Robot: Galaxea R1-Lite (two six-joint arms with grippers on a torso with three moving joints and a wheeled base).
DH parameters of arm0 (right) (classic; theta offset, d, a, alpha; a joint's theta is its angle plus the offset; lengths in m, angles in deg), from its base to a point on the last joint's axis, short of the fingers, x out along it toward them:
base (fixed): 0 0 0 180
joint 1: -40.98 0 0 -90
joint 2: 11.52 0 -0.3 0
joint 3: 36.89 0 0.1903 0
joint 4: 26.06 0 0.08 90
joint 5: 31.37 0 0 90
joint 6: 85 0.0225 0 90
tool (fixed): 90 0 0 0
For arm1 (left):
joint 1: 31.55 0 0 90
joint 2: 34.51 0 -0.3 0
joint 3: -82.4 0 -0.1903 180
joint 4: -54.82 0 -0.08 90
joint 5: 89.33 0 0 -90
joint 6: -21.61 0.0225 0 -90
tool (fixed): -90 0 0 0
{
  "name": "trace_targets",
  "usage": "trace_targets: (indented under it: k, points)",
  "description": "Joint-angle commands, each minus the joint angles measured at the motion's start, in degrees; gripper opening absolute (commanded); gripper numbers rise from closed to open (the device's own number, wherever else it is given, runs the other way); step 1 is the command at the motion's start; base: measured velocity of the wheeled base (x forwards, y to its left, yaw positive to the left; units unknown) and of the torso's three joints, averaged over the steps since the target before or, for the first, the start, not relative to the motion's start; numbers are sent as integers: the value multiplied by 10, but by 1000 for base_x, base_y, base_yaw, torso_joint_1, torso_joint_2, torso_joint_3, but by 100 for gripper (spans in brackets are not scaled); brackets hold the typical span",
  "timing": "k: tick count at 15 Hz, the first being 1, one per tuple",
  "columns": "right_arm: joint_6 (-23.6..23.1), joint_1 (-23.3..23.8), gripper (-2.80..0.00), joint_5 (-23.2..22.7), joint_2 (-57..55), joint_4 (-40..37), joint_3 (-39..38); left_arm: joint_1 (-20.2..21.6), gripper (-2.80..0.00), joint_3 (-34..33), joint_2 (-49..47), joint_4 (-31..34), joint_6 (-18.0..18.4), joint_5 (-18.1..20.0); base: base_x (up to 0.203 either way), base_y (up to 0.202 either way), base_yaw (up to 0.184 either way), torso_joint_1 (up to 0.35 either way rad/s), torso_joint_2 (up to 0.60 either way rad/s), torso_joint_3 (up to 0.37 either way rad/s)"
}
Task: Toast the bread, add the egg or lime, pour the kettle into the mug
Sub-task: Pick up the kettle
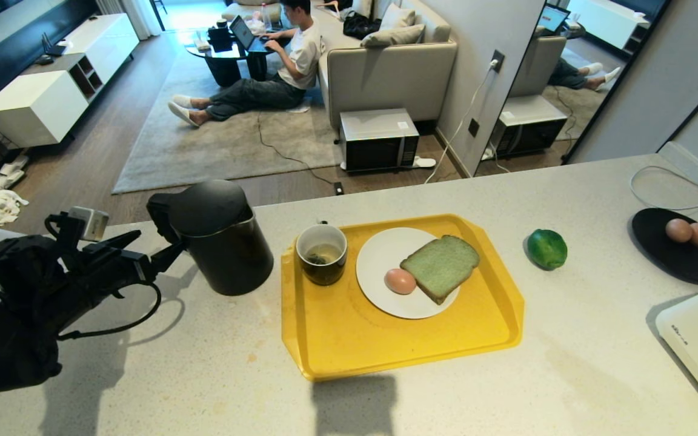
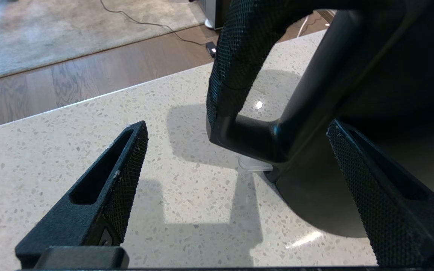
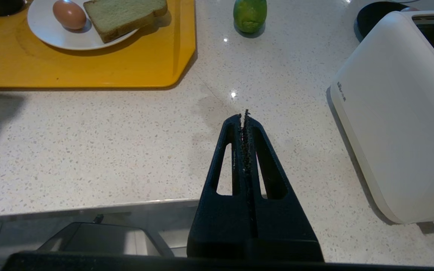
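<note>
Pincers as I see them: left pincer spread wide around the kettle handle (not gripping), right pincer closed above the table.

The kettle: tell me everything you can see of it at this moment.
The kettle is tall, matte black, with a domed lid shut on top and a loop handle facing the robot's left. It stands upright on the speckled counter, just left of the yellow tray and apart from it. The left gripper is open, its fingers either side of the handle, not closed on it.
</note>
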Motion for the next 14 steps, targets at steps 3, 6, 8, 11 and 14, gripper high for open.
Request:
trace_targets:
  k: [3, 6, 8, 11, 14]
  points:
    - [0, 0, -280, 0, -1, 0, -1, 2, 0, -42, 18, -5, 10, 14, 0, 0, 0, 0, 0, 0]
    - [0, 0, -280, 0, -1, 0, -1, 9, 0, -55, 34, -5, 10, 14, 0, 0, 0, 0, 0, 0]
    - [0, 0, -280, 0, -1, 0, -1, 20, 0, -68, 46, -5, 10, 16, 0, 0, 0, 0, 0, 0]
    - [0, 0, -280, 0, -1, 0, -1, 34, 0, -116, 86, -5, 10, 22, 0, 0, 0, 0, 0, 0]
    - [0, 0, -280, 0, -1, 0, -1, 73, 0, -143, 132, 25, 8, 103, 0, 0, 0, 0, 0, 0]
